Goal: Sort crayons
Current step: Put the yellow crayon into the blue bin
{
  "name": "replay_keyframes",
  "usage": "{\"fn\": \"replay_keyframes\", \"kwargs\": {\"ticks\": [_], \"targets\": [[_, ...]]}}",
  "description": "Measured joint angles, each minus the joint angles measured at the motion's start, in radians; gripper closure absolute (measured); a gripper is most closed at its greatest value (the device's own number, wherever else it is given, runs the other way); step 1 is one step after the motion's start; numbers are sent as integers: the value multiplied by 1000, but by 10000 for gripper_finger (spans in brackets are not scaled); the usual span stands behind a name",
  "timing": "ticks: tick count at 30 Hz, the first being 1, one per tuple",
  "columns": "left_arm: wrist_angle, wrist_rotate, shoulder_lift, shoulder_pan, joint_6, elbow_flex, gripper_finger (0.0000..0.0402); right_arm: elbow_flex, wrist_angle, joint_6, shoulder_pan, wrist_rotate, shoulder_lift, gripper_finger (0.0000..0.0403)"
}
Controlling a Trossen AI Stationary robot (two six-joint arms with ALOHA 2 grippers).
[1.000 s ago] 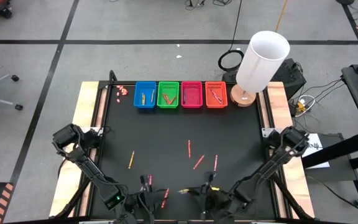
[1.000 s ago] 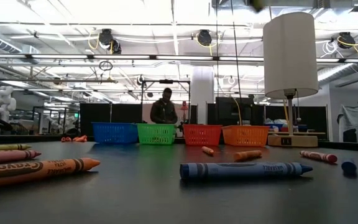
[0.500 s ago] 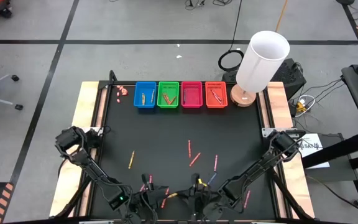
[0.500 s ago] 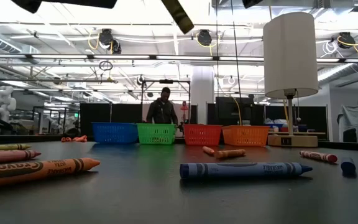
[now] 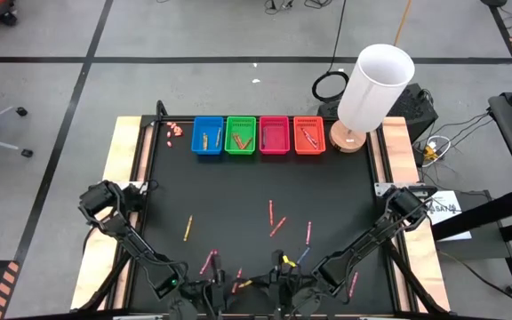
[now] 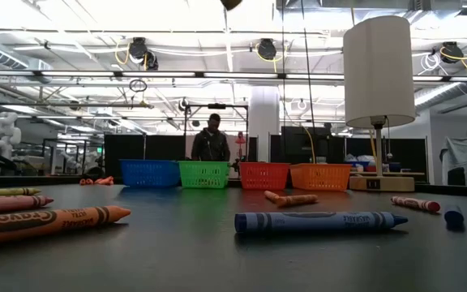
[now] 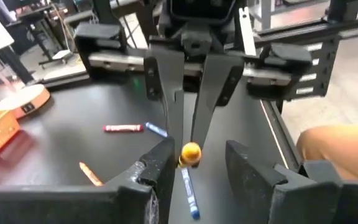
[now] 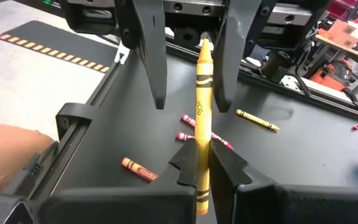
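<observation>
Right tool (image 8: 202,163) is up off the surface (image 5: 327,200) at the near edge, fingers pressed together on a yellow crayon (image 8: 202,99), pinching it near one end so the stick points straight out toward the other arm. Facing it, the left tool (image 7: 194,163) has its fingers spread, nothing between them, and the yellow crayon's tip (image 7: 191,152) shows end-on in that gap. From above, both tools sit close together at the near edge, the left tool (image 5: 210,292) just beside the right tool (image 5: 278,283).

Loose crayons lie scattered over the near half of the surface: an orange one (image 5: 187,228) toward the left, a red one (image 5: 271,212) near the middle with another red one (image 5: 278,227) just beside it, a pink one (image 5: 308,233) further right, and one more pink one (image 5: 354,283) by the right arm. At table height a blue crayon (image 6: 320,221) lies across the front, an orange one (image 6: 51,221) at the left.

Along the far edge stand four baskets in a row: blue (image 5: 207,135), green (image 5: 240,135), pink (image 5: 274,135), orange (image 5: 308,135), all but the pink one with crayons inside. A lamp (image 5: 373,89) stands just beside the orange basket. A person (image 6: 211,144) stands in the room behind.
</observation>
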Motion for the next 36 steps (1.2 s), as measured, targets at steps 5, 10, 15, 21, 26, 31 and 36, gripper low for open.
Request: {"fn": "replay_keyframes", "kwargs": {"ticks": [5, 10, 15, 21, 26, 31, 36], "targets": [[15, 0, 0, 2, 28, 0, 260, 0, 7, -10, 0, 0, 0, 399], [13, 0, 0, 2, 26, 0, 271, 0, 35, -23, 0, 0, 0, 399], [13, 0, 0, 1, 26, 0, 316, 0, 49, -28, 1, -14, 0, 399], [13, 0, 0, 3, 26, 0, 381, 0, 50, -28, 1, -26, 0, 399], [12, 3, 0, 10, 20, 0, 392, 0, 42, -16, 1, -23, 0, 396], [12, 4, 1, 13, 23, 0, 378, 0, 14, 35, 8, -17, -4, 353], [7, 3, 1, 13, 26, 0, 376, 0, -88, 112, 18, 28, -24, 277]]}}
